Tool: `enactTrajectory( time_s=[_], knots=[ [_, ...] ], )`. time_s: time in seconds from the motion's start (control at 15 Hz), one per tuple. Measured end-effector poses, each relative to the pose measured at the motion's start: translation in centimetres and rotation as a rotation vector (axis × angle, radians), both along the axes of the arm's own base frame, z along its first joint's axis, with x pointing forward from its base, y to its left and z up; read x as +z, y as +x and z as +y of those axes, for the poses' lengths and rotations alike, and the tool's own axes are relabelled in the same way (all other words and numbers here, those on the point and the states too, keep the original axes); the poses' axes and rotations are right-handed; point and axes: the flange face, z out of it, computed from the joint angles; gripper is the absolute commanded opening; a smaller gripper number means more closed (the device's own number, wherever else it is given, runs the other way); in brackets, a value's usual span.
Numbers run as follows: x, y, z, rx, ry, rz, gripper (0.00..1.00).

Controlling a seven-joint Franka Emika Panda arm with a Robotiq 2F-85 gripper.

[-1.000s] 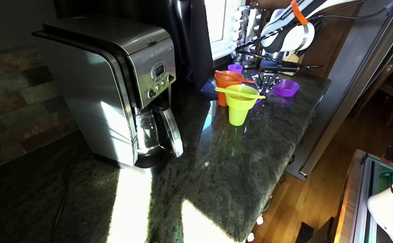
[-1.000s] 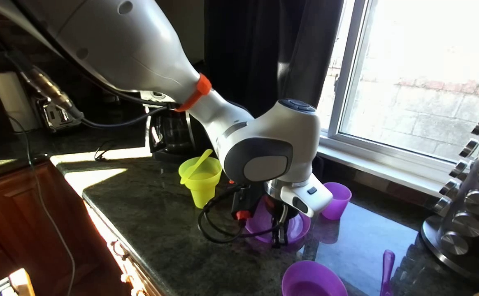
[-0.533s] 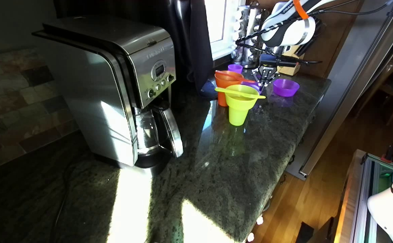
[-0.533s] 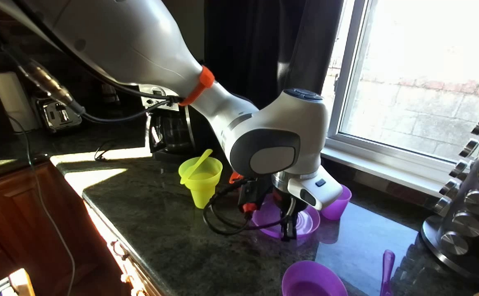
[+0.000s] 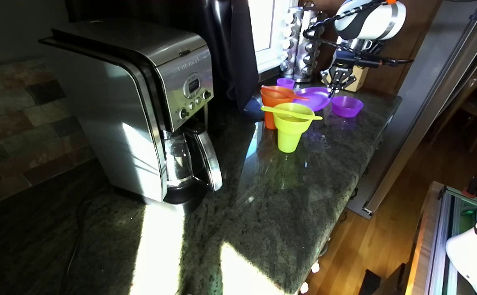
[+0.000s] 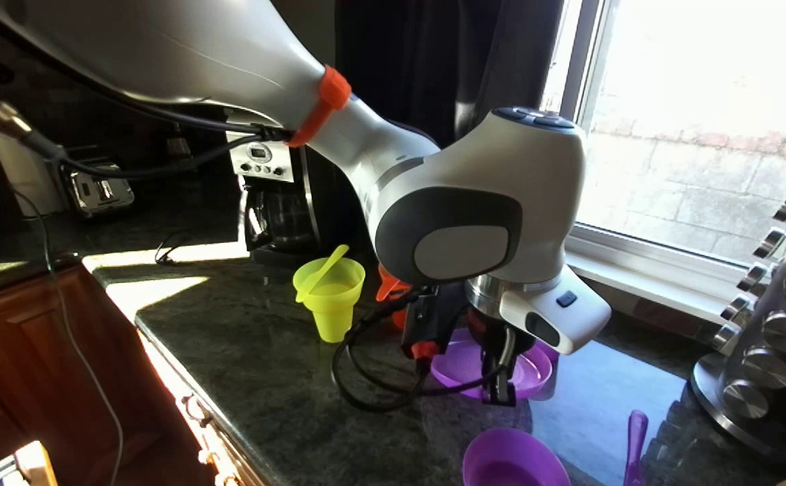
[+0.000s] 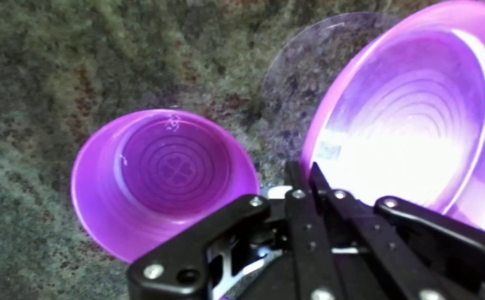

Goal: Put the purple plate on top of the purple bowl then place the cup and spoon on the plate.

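Note:
My gripper point(image 5: 332, 94) is shut on the near rim of the purple plate point(image 5: 309, 98) and holds it tilted above the counter. In the wrist view the plate point(image 7: 417, 83) reaches right from the fingertips point(image 7: 303, 171). The purple bowl point(image 7: 176, 166) stands upright at left in the wrist view, apart from the plate. It also shows in both exterior views point(image 5: 347, 107) point(image 6: 516, 462). The purple cup point(image 5: 285, 83) stands behind the orange vessel; in an exterior view the arm hides most of it. A purple spoon point(image 6: 635, 445) lies on the counter beyond the bowl.
A yellow-green cup point(image 6: 333, 297) with a spoon across its top and an orange vessel point(image 5: 271, 102) with an orange spoon stand close to the plate. A spice rack point(image 6: 771, 337) stands by the window. A coffee maker point(image 5: 140, 102) stands further along the counter.
My gripper has lifted the plate and carried it toward the bowl, away from the yellow-green and orange cups. The arm now covers more of the purple cup in an exterior view.

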Motion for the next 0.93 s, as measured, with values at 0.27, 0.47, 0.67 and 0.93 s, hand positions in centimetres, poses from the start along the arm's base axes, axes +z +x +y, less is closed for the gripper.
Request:
enactTrajectory(
  time_s=[0.27, 0.47, 0.67, 0.93],
  knots=[
    [2.6, -3.9, -3.4, 0.07, 0.048, -0.042, 0.01],
    [3.6, -6.6, -5.6, 0.126, 0.08, -0.054, 0.01],
    [3.5, -8.5, -7.4, 0.183, 0.086, -0.057, 0.01],
    [2.9, -11.0, -9.7, 0.24, 0.102, -0.046, 0.01]
  ],
)
